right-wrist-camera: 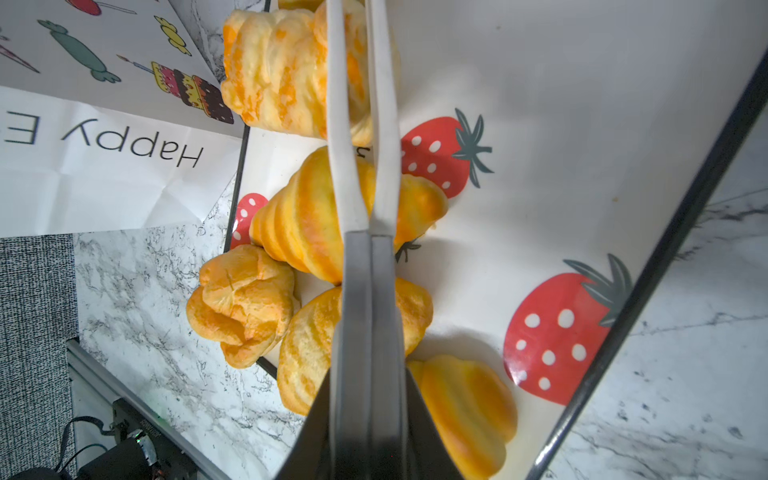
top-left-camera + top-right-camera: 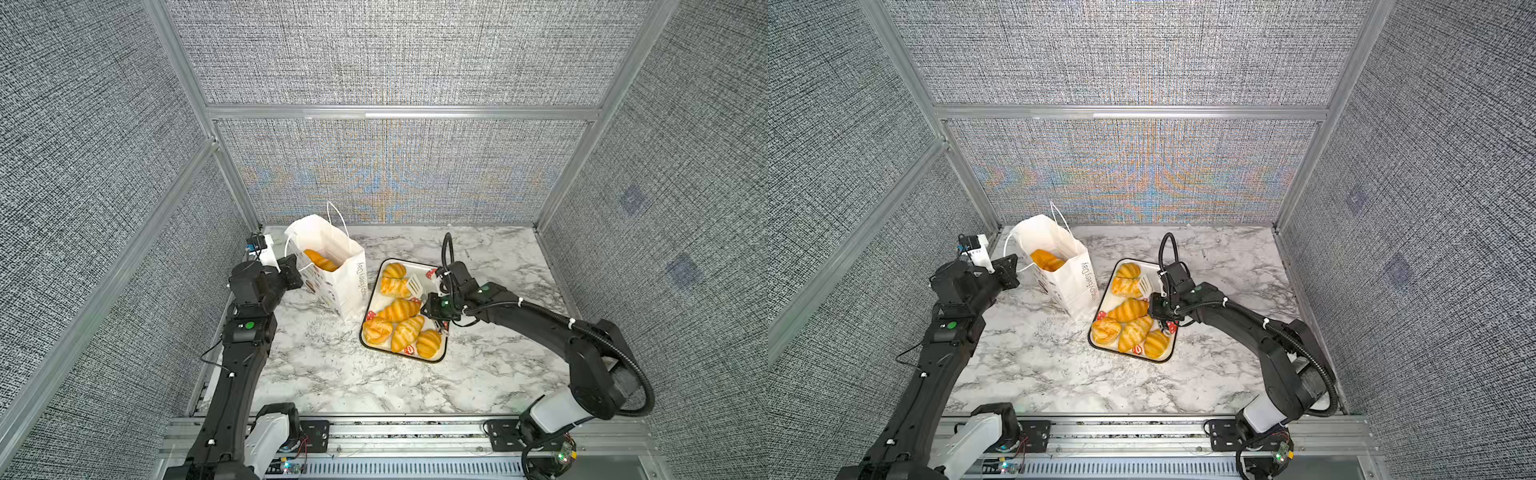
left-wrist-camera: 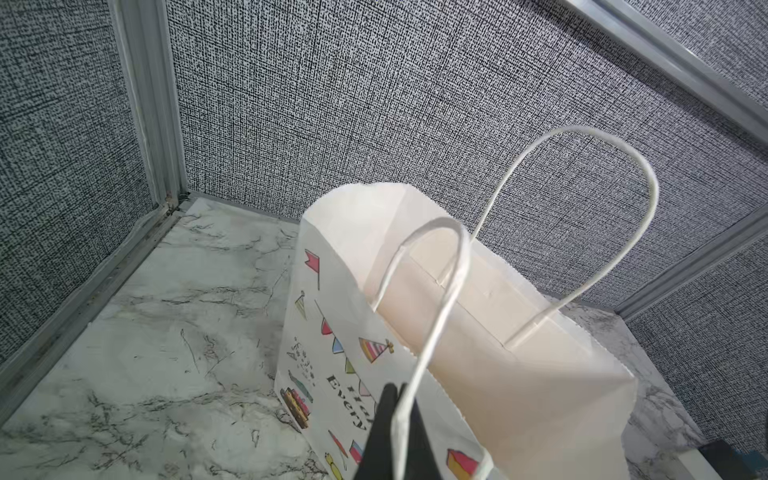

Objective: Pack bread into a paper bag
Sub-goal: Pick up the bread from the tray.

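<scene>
Under tongs (image 2: 414,284) in right gripper (image 2: 430,309), bread (image 2: 400,309).

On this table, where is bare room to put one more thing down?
Free: the wide marble table front, between tray and the near rail, and the far corner beyond the right arm. Crowded: the paper bag nearly meets the tray, whose bag-side half is full of bread.

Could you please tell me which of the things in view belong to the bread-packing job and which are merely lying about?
Job: golden-orange glossy bread pastries; tall white paper carrier bag, its cord handle in left fingers; white slotted tongs in right fingers.
Merely there: strawberry-print white tray with black rim; marble tabletop.
</scene>
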`<action>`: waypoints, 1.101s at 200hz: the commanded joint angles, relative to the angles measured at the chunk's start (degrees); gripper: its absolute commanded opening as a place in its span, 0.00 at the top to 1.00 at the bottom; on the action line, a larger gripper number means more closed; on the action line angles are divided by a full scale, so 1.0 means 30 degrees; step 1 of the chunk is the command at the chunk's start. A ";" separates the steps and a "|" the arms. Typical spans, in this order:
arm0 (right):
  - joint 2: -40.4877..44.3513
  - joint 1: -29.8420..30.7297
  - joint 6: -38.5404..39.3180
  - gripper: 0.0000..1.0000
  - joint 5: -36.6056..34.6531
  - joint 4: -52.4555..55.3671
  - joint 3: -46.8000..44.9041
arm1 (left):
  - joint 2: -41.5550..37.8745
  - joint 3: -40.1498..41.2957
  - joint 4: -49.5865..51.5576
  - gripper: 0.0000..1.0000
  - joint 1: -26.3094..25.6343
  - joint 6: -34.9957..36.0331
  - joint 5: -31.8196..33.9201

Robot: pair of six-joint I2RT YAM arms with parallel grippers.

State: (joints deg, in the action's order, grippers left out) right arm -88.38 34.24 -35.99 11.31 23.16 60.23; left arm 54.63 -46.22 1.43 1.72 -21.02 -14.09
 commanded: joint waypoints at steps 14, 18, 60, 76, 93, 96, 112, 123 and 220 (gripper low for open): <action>0.0834 0.0024 0.0237 0.82 -0.0393 0.0389 0.0229 | 0.0063 0.0069 -0.0448 1.00 0.0032 0.0101 -0.0206; 0.0948 0.0021 0.0269 0.82 -0.0426 0.0445 0.0227 | 0.0089 0.0060 -0.0448 1.00 0.0044 0.0105 -0.0201; 0.2108 0.0034 0.0404 0.82 -0.0765 0.1393 0.0736 | 0.0115 0.0061 -0.0476 1.00 0.0075 0.0084 -0.0227; 0.2500 0.0042 0.0497 0.82 -0.0913 0.1807 0.1139 | 0.0118 0.0069 -0.0477 1.00 0.0102 0.0091 -0.0248; 0.2939 0.0040 0.0578 0.82 -0.1045 0.2171 0.1505 | 0.0155 0.0091 -0.0477 1.00 0.0130 0.0065 -0.0251; 0.3007 0.0042 0.0597 0.82 -0.1046 0.2189 0.1562 | 0.0158 0.0088 -0.0485 1.00 0.0105 0.0062 -0.0262; 0.3355 0.0024 0.0664 0.83 -0.0931 0.2271 0.1829 | 0.0144 0.0084 -0.0477 1.00 0.0109 0.0044 -0.0261; 0.3497 0.0022 0.0730 0.83 -0.0994 0.2383 0.2033 | 0.0159 0.0107 -0.0478 1.00 0.0117 0.0062 -0.0230; 0.4729 0.0070 0.1039 0.83 -0.0856 0.2831 0.4099 | 0.0093 0.0110 -0.0477 1.00 0.0135 0.0062 -0.0253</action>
State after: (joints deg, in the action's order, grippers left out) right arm -74.89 34.30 -33.45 8.23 32.77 71.22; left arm 55.07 -46.15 1.39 2.02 -21.02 -14.74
